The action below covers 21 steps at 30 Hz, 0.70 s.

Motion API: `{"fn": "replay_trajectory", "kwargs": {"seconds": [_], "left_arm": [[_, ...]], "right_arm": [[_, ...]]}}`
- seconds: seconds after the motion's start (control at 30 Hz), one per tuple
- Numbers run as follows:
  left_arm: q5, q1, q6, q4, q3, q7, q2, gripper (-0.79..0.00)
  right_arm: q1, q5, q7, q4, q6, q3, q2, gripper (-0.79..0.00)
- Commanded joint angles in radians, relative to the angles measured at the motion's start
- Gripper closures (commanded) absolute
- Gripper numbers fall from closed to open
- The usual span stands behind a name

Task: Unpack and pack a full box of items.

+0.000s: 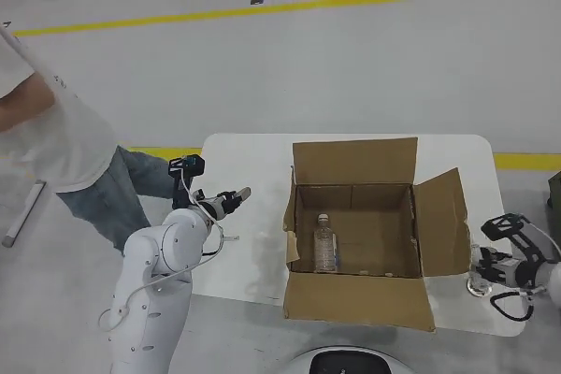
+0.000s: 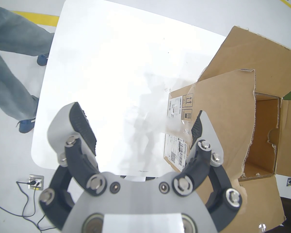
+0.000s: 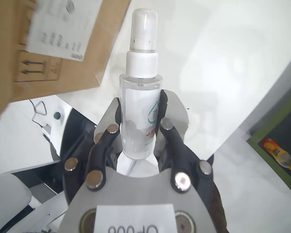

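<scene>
I had one white table (image 1: 252, 187) with rounded corners in front of me, standing on a pale floor. A cardboard box (image 1: 355, 304) sat directly on it, right of the middle, its top open and all its flaps spread outward. The near flap hung over the table's near edge, and the far flap leaned toward the far edge. From the left wrist the table (image 2: 106, 61) ran up to the box's labelled side (image 2: 179, 127). By the right near corner, just beside the box, was a spray bottle (image 3: 139, 90). I could not tell if its base touched the top.
</scene>
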Motion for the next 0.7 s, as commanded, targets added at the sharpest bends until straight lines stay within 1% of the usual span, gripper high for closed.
{"fn": "replay_trajectory", "kwargs": {"seconds": [0.0,0.07,0.17,0.3,0.37,0.43,0.47,0.67], "left_arm": [[0.0,0.0,0.0,0.0,0.0,0.0,0.0,-0.785],[0.0,0.0,0.0,0.0,0.0,0.0,0.0,-0.785],[0.0,0.0,0.0,0.0,0.0,0.0,0.0,-0.785],[0.0,0.0,0.0,0.0,0.0,0.0,0.0,-0.785],[0.0,0.0,0.0,0.0,0.0,0.0,0.0,-0.785],[0.0,0.0,0.0,0.0,0.0,0.0,0.0,-0.785],[0.0,0.0,0.0,0.0,0.0,0.0,0.0,-0.785],[0.0,0.0,0.0,0.0,0.0,0.0,0.0,-0.785]], "right_arm": [[-0.034,0.109,-0.018,-0.017,-0.033,0.103,0.002,0.0],[-0.063,0.19,-0.026,-0.033,-0.067,0.175,0.004,0.0],[-0.102,0.272,-0.034,-0.077,-0.102,0.261,0.006,0.0],[-0.141,0.376,-0.03,-0.133,-0.152,0.334,0.009,0.0],[-0.148,0.41,-0.029,-0.161,-0.177,0.352,0.011,0.0],[-0.145,0.406,-0.036,-0.192,-0.195,0.364,0.014,0.0],[-0.145,0.376,-0.033,-0.201,-0.197,0.364,0.016,0.0],[-0.146,0.364,-0.029,-0.205,-0.195,0.362,0.016,0.0]]}}
